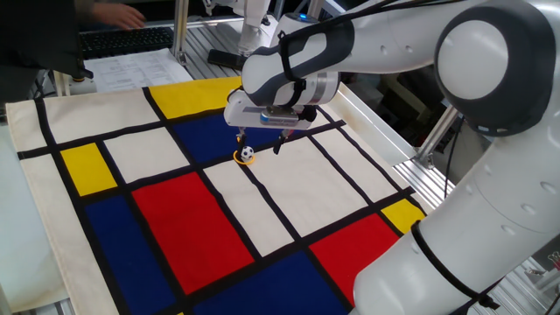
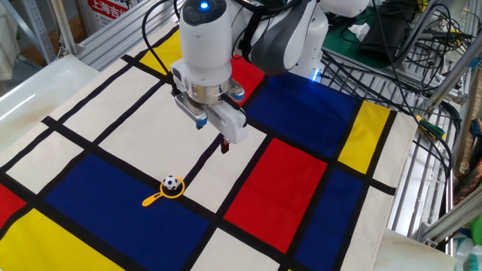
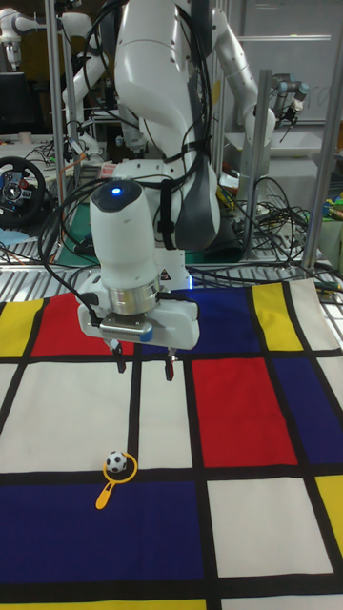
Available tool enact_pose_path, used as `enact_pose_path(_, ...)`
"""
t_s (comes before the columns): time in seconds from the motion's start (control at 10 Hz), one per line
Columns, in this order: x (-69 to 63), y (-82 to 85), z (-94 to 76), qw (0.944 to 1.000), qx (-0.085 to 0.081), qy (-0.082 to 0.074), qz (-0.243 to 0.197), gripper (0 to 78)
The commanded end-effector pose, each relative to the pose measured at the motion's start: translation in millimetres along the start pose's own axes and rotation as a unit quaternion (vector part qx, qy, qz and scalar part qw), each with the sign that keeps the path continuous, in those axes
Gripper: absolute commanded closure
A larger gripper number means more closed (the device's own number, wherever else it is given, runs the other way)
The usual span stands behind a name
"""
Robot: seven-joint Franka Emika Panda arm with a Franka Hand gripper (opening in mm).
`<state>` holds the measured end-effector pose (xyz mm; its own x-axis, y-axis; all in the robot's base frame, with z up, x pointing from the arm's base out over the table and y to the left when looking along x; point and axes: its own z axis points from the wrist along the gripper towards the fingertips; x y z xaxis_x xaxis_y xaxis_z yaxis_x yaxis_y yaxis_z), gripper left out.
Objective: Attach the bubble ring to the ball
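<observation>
Tall fixed view, ball: tiny white black-patched ball (image 3: 115, 462) sits inside thin orange plastic bubble ring (image 3: 113, 480).
Gripper: two-finger gripper (image 3: 143, 363) spread, empty, hovering above.

1. We see white characters on a red sign (image 2: 113, 7) at the top edge of the other fixed view, too cropped to read.
2. We find no other legible text, label or number anywhere.
</observation>
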<state>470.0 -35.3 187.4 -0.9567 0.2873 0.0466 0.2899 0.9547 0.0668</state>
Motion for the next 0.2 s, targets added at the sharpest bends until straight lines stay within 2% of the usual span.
enact_pose_path(0.1,-1.2,0.0,-1.8,1.0,-0.001,-0.003,-0.002,0.2)
enact_pose_path(0.2,-1.4,0.1,-2.0,1.0,-0.001,-0.003,-0.002,0.2)
